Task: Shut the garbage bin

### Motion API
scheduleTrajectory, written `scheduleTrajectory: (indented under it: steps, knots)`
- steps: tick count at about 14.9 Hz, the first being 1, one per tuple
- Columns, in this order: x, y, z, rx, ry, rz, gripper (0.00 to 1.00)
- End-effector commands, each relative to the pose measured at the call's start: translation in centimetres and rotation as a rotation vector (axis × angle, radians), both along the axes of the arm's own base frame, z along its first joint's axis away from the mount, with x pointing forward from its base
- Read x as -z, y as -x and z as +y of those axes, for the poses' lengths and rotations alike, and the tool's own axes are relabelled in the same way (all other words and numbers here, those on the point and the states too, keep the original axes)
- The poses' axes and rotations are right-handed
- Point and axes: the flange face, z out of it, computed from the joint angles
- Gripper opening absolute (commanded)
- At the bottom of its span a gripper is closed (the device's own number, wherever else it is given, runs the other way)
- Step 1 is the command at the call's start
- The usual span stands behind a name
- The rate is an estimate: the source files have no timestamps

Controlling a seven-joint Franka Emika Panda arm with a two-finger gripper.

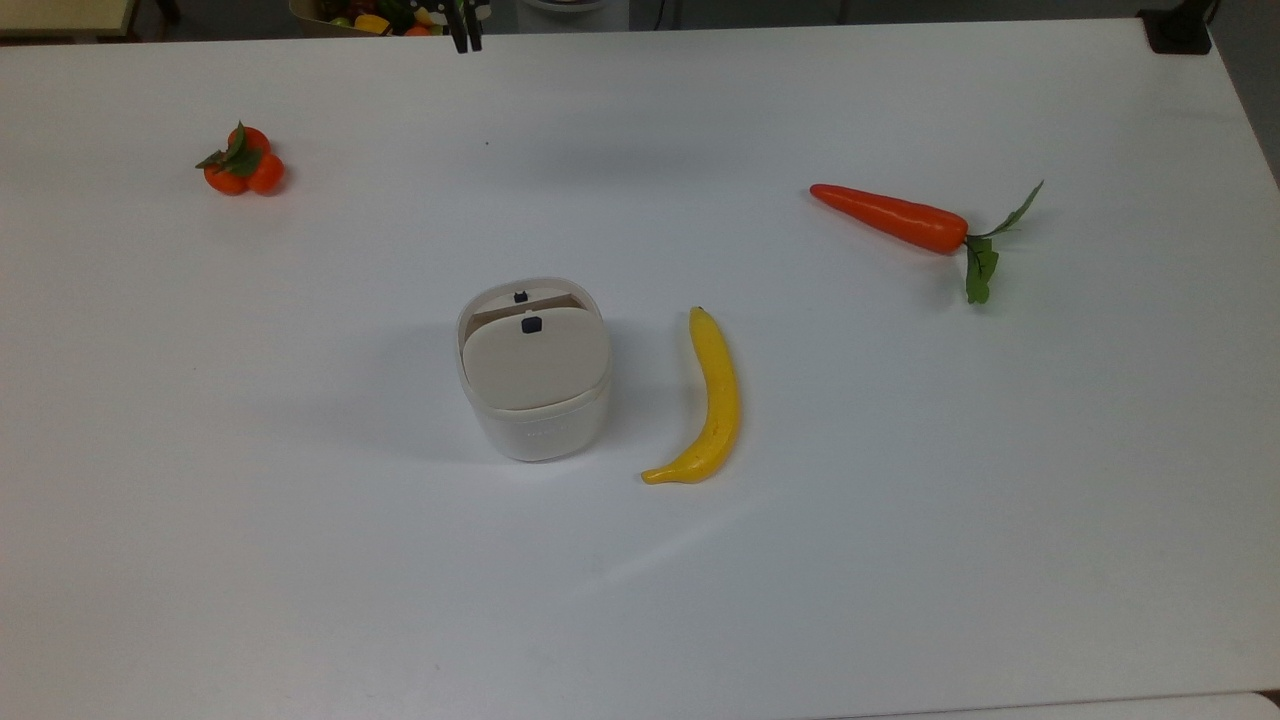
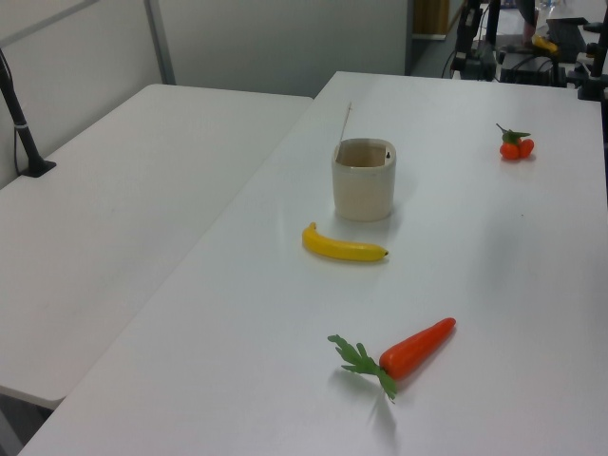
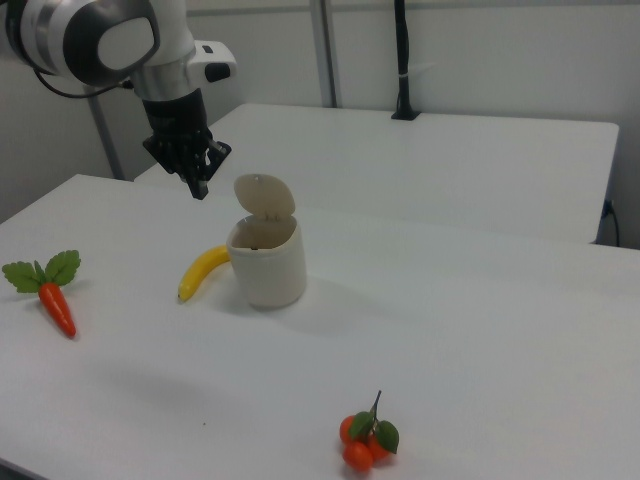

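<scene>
The garbage bin (image 1: 535,375) stands mid-table (image 1: 900,520), well clear of every edge, lid (image 3: 264,196) upright. Light, stiff, slick plastic, likely tippy: push the lid's top edge down. The gripper (image 3: 196,187) hangs above, fingers closed.

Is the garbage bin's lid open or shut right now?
Open: the garbage bin has its lid standing upright above the rim in the right view.

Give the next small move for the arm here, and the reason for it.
Probably bring the claw across above the raised lid of the garbage bin. The lid stands upright, so the bin is open, and the claw hangs in the air off to the right view's left of it, touching nothing.
</scene>
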Motion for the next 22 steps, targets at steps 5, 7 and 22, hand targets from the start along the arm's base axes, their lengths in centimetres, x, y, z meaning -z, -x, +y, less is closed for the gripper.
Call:
scheduleTrajectory:
  steps: [5, 7, 22]
  knots:
    - [0.5, -1.5, 0.0, 0.014, -0.035, -0.088, 0.0]
    - [0.3, -2.1, -0.1, 0.025, -0.044, -0.13, 0.0]
    - [2.5, -8.8, 1.2, 0.163, -0.069, -0.443, 0.0]
